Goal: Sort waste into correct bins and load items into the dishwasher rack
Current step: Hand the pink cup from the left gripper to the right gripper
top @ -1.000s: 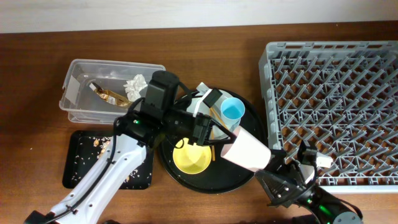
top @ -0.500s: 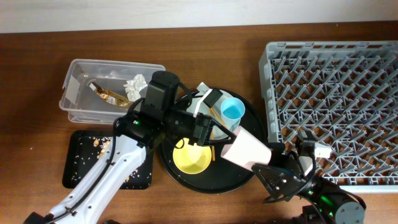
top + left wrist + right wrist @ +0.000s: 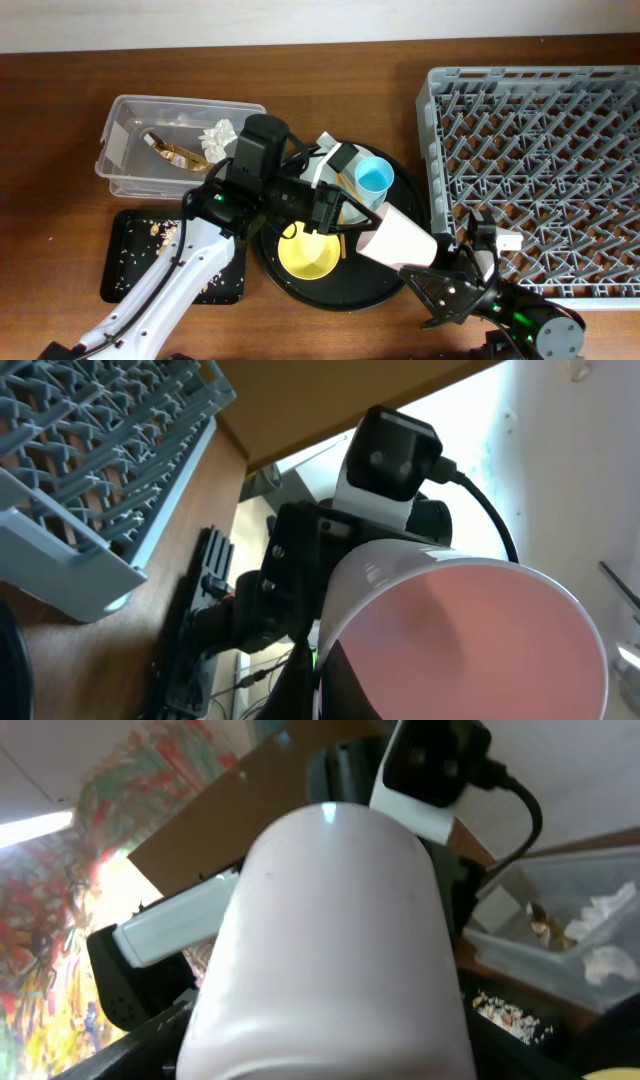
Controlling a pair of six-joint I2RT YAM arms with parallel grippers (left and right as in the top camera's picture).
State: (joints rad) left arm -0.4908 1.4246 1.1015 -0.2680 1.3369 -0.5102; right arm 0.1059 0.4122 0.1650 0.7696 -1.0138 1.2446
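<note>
Brown wooden table (image 3: 60,80), seen from above, with a large round black tray (image 3: 345,292) at its middle; every place below is given from that tray.

Over the tray's centre, the left gripper (image 3: 330,212) is pinched fully closed at the mouth rim of a small pink cup (image 3: 397,240). The cup is tilted on its side above the tray's right edge, mouth toward the left arm. The left wrist camera looks straight into its pink inside (image 3: 470,640).

At the tray's lower right edge, the right gripper (image 3: 428,262) has its jaws spread wide at the cup's base end. The right wrist camera is filled by the cup's pale outer wall (image 3: 330,940). Whether those jaws press on the cup cannot be told.

On the tray sit a yellow bowl (image 3: 308,255) near the front and a small blue cup (image 3: 373,178) toward the back.

Right of the tray stands the grey dishwasher rack (image 3: 540,150).

Left of the tray, at the back, a clear plastic tub (image 3: 125,130) holds a crumpled white tissue (image 3: 217,136) and a gold-brown wrapper (image 3: 172,150). In front of the tub, a shallow black rectangular tray (image 3: 125,270) carries beige food scraps (image 3: 160,228).
</note>
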